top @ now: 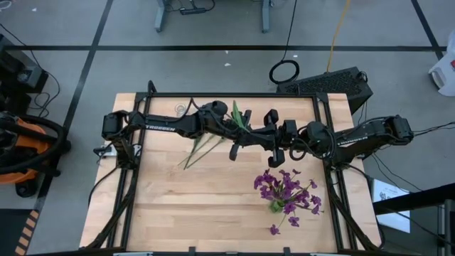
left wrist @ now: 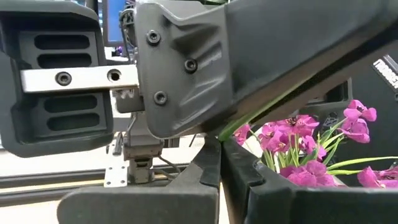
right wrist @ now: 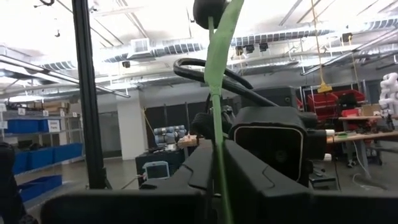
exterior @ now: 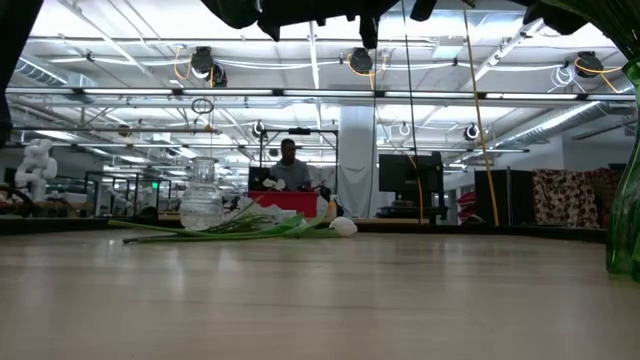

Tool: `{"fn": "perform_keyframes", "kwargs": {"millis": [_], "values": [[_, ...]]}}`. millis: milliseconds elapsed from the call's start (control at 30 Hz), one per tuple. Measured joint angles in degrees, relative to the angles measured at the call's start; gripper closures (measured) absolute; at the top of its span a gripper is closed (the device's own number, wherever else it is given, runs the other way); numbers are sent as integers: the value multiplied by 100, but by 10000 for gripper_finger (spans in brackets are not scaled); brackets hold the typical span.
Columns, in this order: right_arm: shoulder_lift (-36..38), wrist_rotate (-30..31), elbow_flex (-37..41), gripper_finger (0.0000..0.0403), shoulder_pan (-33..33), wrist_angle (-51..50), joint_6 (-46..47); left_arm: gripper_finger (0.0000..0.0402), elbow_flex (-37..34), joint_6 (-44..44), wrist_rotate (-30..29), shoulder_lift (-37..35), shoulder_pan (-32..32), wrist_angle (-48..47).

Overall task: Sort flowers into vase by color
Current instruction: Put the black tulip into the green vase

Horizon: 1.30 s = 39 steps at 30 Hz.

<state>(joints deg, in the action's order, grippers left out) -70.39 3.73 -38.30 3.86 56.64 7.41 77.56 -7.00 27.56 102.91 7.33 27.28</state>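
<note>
A flower is being passed from one arm to the other, up in the air near the middle of the table's [top: 178, 206] far edge. One green stalk [right wrist: 217, 93] is held by both arms at once. The left gripper [left wrist: 221, 168] has its fingers pressed together on the stalk, and the right gripper [right wrist: 217, 168] has its fingers closed tight around the same stalk, with hardly any gap to be seen. The flower's top is not seen clearly, so its color cannot be told. A bunch of purple flowers [top: 284, 190] is already gathered in a green vase [exterior: 628, 170] near the right edge. More loose flowers [top: 202, 146] are left lying on the table, toward the far edge and left of the middle. So the sorting is judged to be partly done. Next, the stalk probably needs to be let go by one set of fingers while it is kept firmly by the other, and then carried to the right vase without being bent.
</note>
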Motion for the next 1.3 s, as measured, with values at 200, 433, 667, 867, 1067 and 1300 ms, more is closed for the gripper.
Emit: {"fn": "perform_keyframes", "kwargs": {"millis": [200, 433, 667, 867, 1067, 1300], "values": [[215, 60, 0, 294, 17, -635, 210, 399, -2, -18, 62, 0, 7, -231], [912, 186, 0, 210, 15, -1964, 452, 400, -4, -19, 86, 0, 20, -640], [1789, 388, 2, 178, 13, -3795, 502, 400, -11, 130, -84, -408, 15, -1916], [2251, 434, 2, 177, 13, -4516, 502, 400, -11, 345, -1060, -1130, 17, -3422], [1868, 570, 2, 177, -5, -3760, 436, 400, -9, 329, -1479, -1727, 13, -4513], [764, 450, -421, 177, -121, -2895, 138, 400, -7, 281, -1810, -1856, -164, -5573]]}}
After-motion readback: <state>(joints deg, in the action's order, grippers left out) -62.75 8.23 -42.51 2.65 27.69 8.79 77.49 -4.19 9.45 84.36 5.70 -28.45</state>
